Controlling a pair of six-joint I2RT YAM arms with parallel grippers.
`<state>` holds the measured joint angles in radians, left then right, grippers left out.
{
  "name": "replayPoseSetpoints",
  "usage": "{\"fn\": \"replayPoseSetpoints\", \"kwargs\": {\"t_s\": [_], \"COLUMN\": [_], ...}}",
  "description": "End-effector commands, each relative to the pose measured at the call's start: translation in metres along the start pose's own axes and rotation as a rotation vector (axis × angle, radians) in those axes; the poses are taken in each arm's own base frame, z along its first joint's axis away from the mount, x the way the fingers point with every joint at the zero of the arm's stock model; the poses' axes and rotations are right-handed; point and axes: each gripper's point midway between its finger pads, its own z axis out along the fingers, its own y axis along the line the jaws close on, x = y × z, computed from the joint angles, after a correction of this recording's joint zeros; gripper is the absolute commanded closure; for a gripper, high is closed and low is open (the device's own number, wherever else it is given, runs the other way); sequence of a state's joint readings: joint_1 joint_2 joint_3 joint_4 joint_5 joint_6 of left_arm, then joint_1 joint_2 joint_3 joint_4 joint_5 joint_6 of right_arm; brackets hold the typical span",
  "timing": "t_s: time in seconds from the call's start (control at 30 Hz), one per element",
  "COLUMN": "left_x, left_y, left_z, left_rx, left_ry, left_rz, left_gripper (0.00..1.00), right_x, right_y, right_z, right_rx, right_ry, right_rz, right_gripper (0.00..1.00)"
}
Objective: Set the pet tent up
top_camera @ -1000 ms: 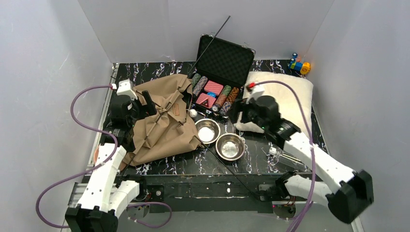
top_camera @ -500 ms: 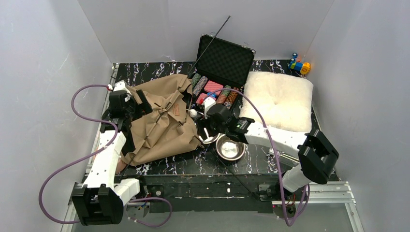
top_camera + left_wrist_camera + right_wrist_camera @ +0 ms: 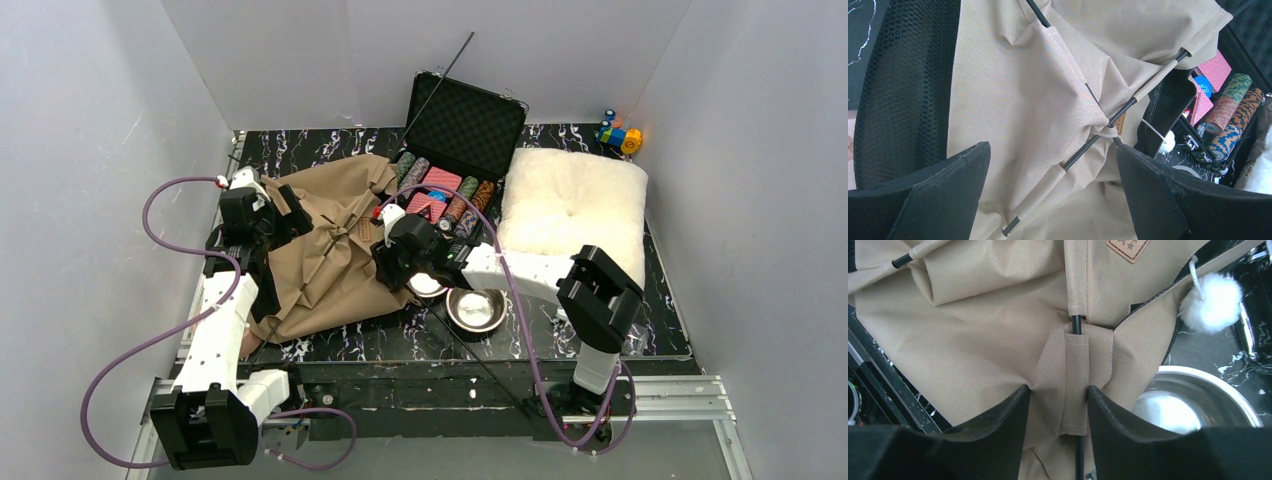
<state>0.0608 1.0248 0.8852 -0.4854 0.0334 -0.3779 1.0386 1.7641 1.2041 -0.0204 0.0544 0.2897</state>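
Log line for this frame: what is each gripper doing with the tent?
left gripper: open, over pet tent | right gripper: jaws straddle pole sleeve, grip unconfirmed | pet tent: collapsed, not standing

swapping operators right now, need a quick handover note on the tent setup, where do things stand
Left gripper: open, over the left part of the tan canvas pet tent with thin black poles, holding nothing.
Right gripper: jaws on either side of a tan fabric pole sleeve at the tent's right edge, pads against the cloth; a firm grip is not clear.
Tent: lying collapsed on the black marbled table, left of the round steel bowls.
Done: poles run through the sleeves.
Left: raise the tent into shape.
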Motion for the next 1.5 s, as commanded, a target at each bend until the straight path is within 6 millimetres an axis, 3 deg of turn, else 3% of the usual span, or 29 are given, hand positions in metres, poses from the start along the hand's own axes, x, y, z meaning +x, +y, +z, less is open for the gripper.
{"fn": "replayPoseSetpoints", "kwargs": {"t_s": [0.0,0.1,0.23,0.4,0.6,0.73,0.87,1.07,1.27,1.47], "left_x": [-0.019,-0.021,-0.023,-0.028,-0.038,-0.041,-0.039,-0.029,-0.004,-0.008], "left_y": [-0.005,-0.005,-0.005,-0.001,-0.019,-0.021,-0.025,-0.028,-0.031,-0.033], "left_z": [-0.011,-0.013,-0.016,-0.020,-0.032,-0.037,-0.035,-0.020,0.020,0.042], "left_rx": [0.016,0.015,0.013,-0.007,0.101,0.111,0.132,0.151,0.148,0.128], "left_ry": [-0.070,-0.079,-0.091,-0.119,-0.183,-0.211,-0.194,-0.122,0.054,0.095], "left_rz": [0.008,0.009,0.010,0.013,0.058,0.074,0.076,0.056,-0.046,-0.072], "left_gripper": [0.02,0.02,0.02,0.02,0.02,0.02,0.02,0.02,0.02,0.04], "right_x": [-0.029,-0.025,-0.025,-0.022,-0.017,0.003,0.029,0.062,0.083,0.109], "right_y": [0.011,0.021,0.030,0.027,0.002,-0.010,-0.012,0.004,0.024,0.032], "right_z": [0.001,0.000,-0.004,-0.023,-0.076,-0.110,-0.131,-0.138,-0.133,-0.139], "right_rx": [-0.017,-0.046,-0.041,0.047,0.307,0.454,0.505,0.502,0.495,0.521], "right_ry": [-0.068,-0.042,-0.033,-0.064,-0.165,-0.169,-0.134,-0.098,-0.056,0.020], "right_rz": [-0.004,0.005,0.020,0.083,0.132,0.107,0.109,0.075,0.080,0.100], "right_gripper": [0.50,0.65,0.99,0.99,0.99,0.99,0.99,0.99,0.99,0.99]}}
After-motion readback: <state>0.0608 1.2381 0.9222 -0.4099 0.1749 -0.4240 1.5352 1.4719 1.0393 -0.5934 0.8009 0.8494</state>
